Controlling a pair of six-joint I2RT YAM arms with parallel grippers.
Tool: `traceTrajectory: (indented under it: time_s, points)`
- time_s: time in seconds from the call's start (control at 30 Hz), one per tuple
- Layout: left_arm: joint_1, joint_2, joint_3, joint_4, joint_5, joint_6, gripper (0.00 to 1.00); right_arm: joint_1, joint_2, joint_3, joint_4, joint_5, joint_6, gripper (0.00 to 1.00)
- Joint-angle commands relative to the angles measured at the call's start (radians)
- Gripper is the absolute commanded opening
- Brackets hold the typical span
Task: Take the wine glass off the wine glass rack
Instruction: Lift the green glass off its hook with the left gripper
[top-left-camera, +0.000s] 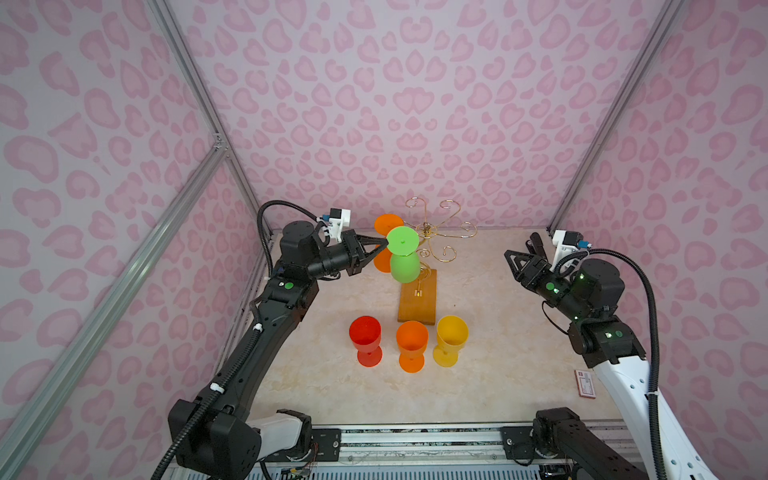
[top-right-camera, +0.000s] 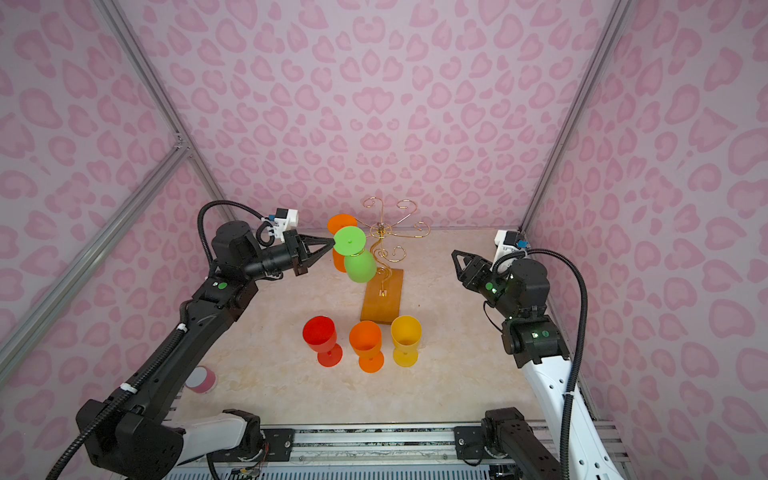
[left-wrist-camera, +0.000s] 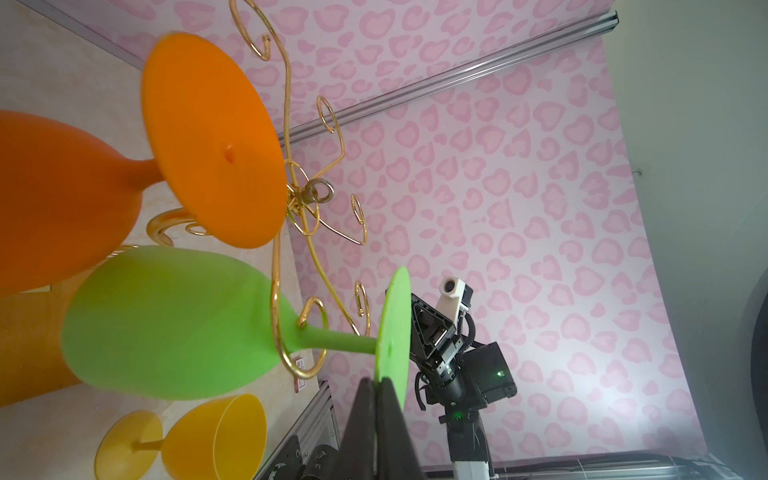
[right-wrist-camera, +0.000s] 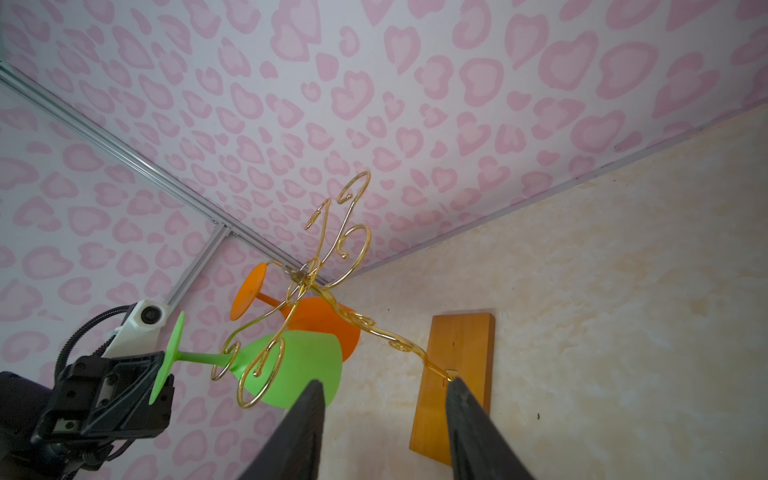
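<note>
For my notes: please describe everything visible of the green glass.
The green glass is matte, opaque, plastic-looking: flat round foot, thin stem, rounded bowl. It hangs upside down, tilted, its stem inside a gold curl of the rack. The left claw is shut on the foot's edge. An orange glass hangs close by.

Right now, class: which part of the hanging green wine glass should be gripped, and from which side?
Grip the green wine glass by the edge of its flat foot, coming from the left. The foot sits topmost and exposed, while a curl of the wine glass rack hooks the stem; the left end effector is shut there.
</note>
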Motion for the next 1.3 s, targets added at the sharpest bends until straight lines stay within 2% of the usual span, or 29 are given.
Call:
traceTrajectory:
  time_s: [0.0,0.37,0.73,1.27]
  points:
    - [0.009,-0.007,0.005,-0.007,0.010,-0.020,0.02,0.001,-0.002,-0.006,0.019,-0.001,-0.003,0.48]
    - [0.030,0.022,0.056,-0.082,-0.002,-0.040,0.02,0.000,0.002,-0.015,0.028,0.000,-0.004,0.48]
    - [0.029,0.078,0.091,-0.063,-0.019,-0.054,0.02,-0.029,0.000,-0.031,0.037,-0.020,-0.006,0.48]
    - [-0.038,0.123,0.129,-0.052,-0.028,-0.054,0.02,-0.069,-0.017,-0.067,0.057,-0.050,0.009,0.48]
